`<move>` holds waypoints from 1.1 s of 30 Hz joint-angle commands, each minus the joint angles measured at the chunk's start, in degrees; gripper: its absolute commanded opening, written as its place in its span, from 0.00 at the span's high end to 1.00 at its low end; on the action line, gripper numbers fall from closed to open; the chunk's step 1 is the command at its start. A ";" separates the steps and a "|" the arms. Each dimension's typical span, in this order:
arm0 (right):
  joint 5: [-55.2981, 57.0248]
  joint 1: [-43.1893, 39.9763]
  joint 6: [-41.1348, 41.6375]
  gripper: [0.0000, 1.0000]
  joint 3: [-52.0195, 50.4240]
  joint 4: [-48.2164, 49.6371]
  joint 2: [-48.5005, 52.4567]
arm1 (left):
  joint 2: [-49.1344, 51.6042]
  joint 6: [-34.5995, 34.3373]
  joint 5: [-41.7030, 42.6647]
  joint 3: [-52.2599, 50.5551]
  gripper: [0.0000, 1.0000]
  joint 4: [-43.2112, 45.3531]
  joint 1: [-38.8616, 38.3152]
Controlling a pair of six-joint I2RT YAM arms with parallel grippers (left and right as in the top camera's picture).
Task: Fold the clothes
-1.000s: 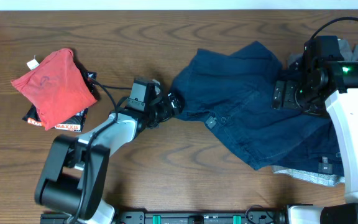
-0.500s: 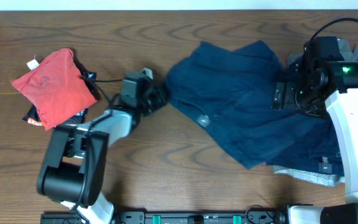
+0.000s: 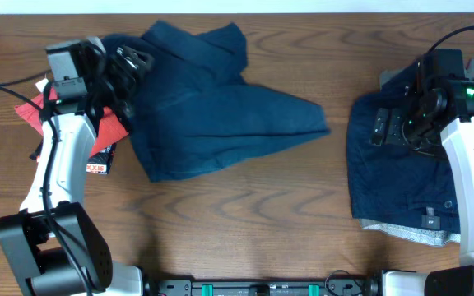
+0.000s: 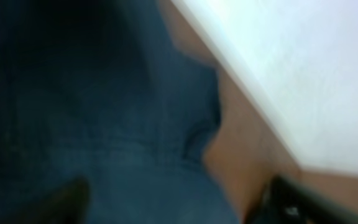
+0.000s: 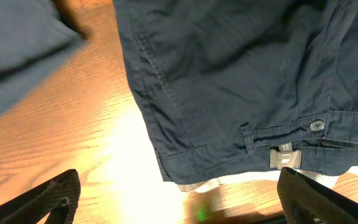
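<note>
I am watching the left gripper (image 3: 128, 62) hovering at the far left of the table (image 3: 245, 214), right at the bunched corner of the navy shorts (image 3: 220, 115). From that corner the shorts are fanning out toward 4 o'clock, ending in a point near the table's middle. The left wrist view is blurring badly: dark fingers (image 4: 73, 196) are showing at the bottom corners with navy cloth between them, but I cannot tell whether they are pinching it. A red garment (image 3: 111, 127) and a black printed piece (image 3: 97, 163) are lying at 6 o'clock of that gripper, partly under the arm.

The right gripper (image 3: 383, 127) is hanging with its fingers spread wide and holding nothing. It is sitting over a second pair of navy shorts (image 3: 393, 177), which is stretching toward 6 o'clock, well apart from the first. A grey piece (image 3: 410, 234) is peeking out beneath its near edge.
</note>
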 commanded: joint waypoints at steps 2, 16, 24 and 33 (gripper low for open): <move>0.50 -0.55 -1.20 0.01 0.33 -0.48 0.24 | 0.76 9.25 1.86 -1.57 0.02 -20.28 -1.84; -9.92 -0.50 -5.44 0.93 -8.94 14.56 6.60 | 0.85 11.76 -10.67 -12.57 0.18 -16.85 -14.60; -7.43 -1.05 -8.00 0.95 -18.80 30.40 12.90 | 1.90 8.98 -15.13 -18.12 0.22 -9.62 -15.82; 1.84 -9.07 -3.28 0.95 -21.68 34.97 21.33 | 3.96 9.01 -14.97 -22.12 0.21 -16.61 -15.85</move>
